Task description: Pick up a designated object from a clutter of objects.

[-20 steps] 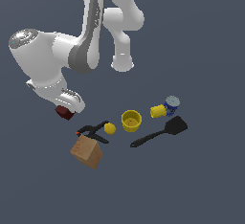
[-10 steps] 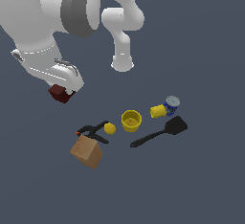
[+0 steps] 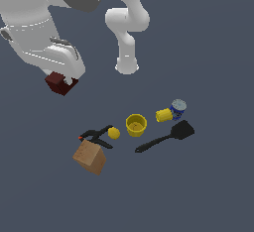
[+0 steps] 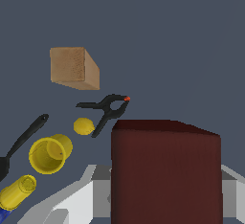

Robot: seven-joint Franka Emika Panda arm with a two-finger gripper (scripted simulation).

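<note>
The fingers (image 4: 165, 196) are clamped on the dark red-brown block (image 4: 165, 170): in the wrist view the pale finger parts sit against both of its sides, and in the exterior view the block (image 3: 60, 83) hangs under the hand, well clear of the surface (image 3: 208, 196) and off toward the exterior view's left of the other items. So the pick looks essentially done; what may be left is only to hold it or carry it a little higher.

Below and well apart lies the rest of the clutter: the tan wooden cube (image 3: 90, 157), standing flat, with the black clamp (image 3: 95, 135) just beside it and the yellow ball (image 3: 114, 133) by the clamp's handle ends. Further toward the exterior view's right are the yellow cup (image 3: 136, 125), the black spatula (image 3: 166, 137), and the upright blue can with another yellow cup lying on its side against it.

Nothing is near the held block, so there seems to be open room on all sides. No surface edge shows in either view
</note>
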